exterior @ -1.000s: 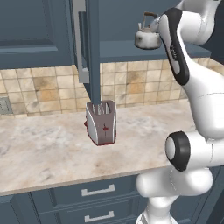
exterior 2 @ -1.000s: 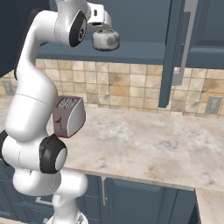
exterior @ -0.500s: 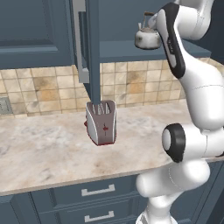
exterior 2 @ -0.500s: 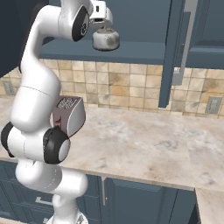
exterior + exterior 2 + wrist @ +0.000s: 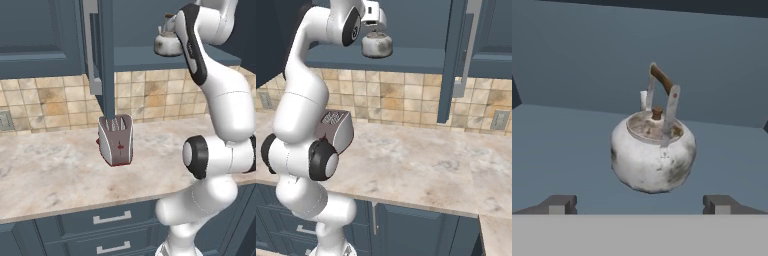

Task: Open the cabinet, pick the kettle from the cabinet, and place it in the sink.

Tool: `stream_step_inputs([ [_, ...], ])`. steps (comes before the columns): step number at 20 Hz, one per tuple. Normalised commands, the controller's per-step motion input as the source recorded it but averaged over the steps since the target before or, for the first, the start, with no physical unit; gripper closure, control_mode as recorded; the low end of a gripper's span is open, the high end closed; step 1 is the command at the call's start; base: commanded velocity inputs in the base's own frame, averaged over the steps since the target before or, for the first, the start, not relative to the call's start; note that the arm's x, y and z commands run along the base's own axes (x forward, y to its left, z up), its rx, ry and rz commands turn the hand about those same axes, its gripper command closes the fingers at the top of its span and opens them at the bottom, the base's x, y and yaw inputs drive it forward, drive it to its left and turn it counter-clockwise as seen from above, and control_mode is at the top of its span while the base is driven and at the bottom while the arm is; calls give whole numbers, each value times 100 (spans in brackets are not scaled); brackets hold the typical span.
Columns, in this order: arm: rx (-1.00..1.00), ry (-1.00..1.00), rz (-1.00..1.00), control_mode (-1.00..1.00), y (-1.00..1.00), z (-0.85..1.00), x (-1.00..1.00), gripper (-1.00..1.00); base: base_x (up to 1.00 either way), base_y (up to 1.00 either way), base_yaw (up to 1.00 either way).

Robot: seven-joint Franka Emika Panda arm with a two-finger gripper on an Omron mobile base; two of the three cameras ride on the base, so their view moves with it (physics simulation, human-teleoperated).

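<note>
The cabinet is already standing open: its door is swung out edge-on toward the cameras, with the long silver handle beside it, so the first part of the task looks done. The kettle is still sitting upright on the cabinet's shelf, arched brown-topped handle up, so picking it is the step in hand.

The claw is facing the kettle from the front with its jaws spread wide and nothing between them; in the hand view one fingertip is showing to each side of the kettle's body, and the kettle is lying beyond them, not yet reached. In the right base view the hand is hanging close above and just in front of the kettle at shelf height.

Judging from this, the arm is lining up for the grasp, and closing on the kettle, lifting it out and carrying it to the sink are all left to do. On the worktop below, a silver toaster is standing just under the open door; it is no part of the job
</note>
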Motion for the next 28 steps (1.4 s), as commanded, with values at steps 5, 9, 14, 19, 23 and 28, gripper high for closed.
stream_step_inputs([
  [5, 4, 0, 0, -100, -4, -5, 28, -100, 0, 0, 0],
  [9, 5, 0, 0, -100, -7, 0, 27, -100, 0, 0, 0],
  [14, 3, 0, 0, -100, -8, 0, 28, -100, 0, 0, 0],
  [19, 0, 0, 0, -100, -11, 0, 25, -100, 0, 0, 0],
  [23, 0, 3, 0, -100, -4, 0, 27, -100, 0, 0, 0],
  [28, 0, 2, 0, -100, 0, 0, 26, -100, 0, 0, 0],
])
